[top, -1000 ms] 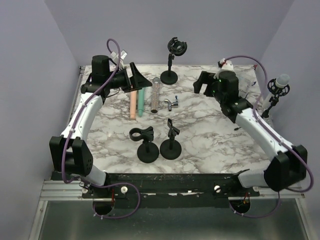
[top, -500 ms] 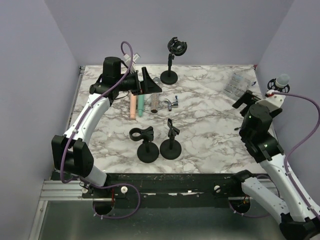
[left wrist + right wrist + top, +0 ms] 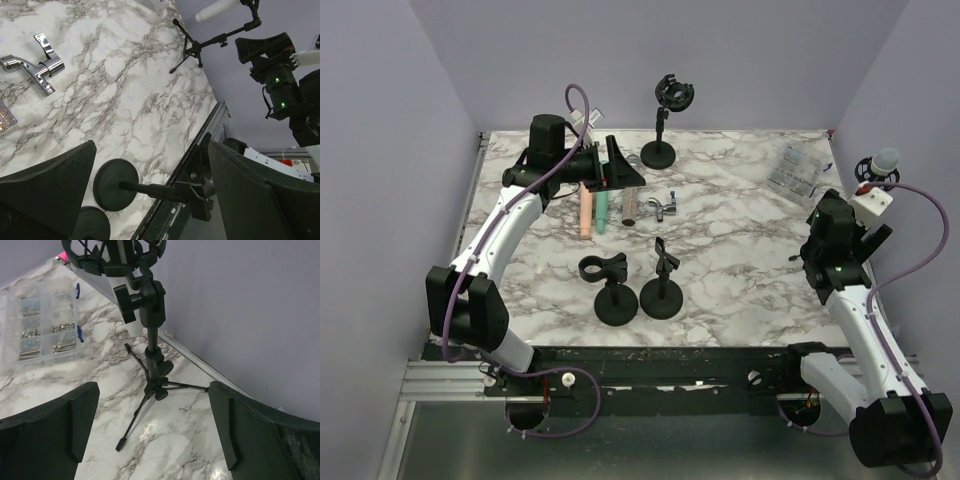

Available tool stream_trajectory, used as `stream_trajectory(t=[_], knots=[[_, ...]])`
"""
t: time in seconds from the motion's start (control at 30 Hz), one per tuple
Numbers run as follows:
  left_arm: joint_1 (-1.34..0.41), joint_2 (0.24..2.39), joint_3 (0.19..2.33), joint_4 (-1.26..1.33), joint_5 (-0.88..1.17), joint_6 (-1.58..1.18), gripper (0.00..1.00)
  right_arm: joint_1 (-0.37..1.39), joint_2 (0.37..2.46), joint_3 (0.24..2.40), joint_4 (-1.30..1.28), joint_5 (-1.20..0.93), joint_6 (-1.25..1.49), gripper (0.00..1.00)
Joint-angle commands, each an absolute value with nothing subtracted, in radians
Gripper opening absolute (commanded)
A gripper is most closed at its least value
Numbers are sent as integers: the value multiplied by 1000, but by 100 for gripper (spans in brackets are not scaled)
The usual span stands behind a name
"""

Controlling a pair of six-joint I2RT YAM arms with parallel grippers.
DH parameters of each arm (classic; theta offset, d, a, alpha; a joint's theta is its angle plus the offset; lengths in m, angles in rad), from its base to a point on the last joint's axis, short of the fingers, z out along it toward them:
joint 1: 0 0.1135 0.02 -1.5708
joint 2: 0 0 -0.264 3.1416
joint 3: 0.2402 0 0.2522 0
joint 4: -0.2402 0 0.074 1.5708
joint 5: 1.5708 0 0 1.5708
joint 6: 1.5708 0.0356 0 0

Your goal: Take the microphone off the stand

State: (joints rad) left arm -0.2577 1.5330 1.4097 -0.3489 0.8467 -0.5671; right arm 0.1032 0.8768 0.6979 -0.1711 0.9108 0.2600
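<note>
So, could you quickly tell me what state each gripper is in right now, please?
Left gripper: open, holding nothing.
Right gripper: open, holding nothing, pointed at the stand with the microphone in it.

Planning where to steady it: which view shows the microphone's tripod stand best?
Right wrist view: the tripod stand fills the frame, with pole, knob and legs clear. Left wrist shows it small and distant; top view, partly hidden behind the right arm.
</note>
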Motion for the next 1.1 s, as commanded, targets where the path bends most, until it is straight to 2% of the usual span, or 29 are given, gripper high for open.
stream_trajectory(t=[0.0,0.1,0.23,0.53,0.63,0.73,0.87,0.97,1.07], knots=[[-262,1555,1429,-366,851,-548,99,20,923,660,-15,827,173,100],[-262,1547,1430,-369,850,-548,98,-32,965,636,95,808,123,100],[-262,1536,1431,-361,860,-557,98,-120,1019,620,195,679,131,98],[-261,1518,1425,-350,864,-565,98,-137,1116,537,472,592,98,92],[-262,1518,1422,-350,860,-563,99,-142,1152,518,530,602,115,82],[-262,1526,1423,-351,862,-564,98,-150,1189,515,557,594,124,77],[-262,1522,1421,-348,862,-566,99,-153,1207,508,570,589,134,56],[-262,1521,1420,-351,859,-562,99,-152,1189,502,559,547,131,44],[-262,1519,1421,-351,858,-561,98,-153,1149,490,545,487,137,41]])
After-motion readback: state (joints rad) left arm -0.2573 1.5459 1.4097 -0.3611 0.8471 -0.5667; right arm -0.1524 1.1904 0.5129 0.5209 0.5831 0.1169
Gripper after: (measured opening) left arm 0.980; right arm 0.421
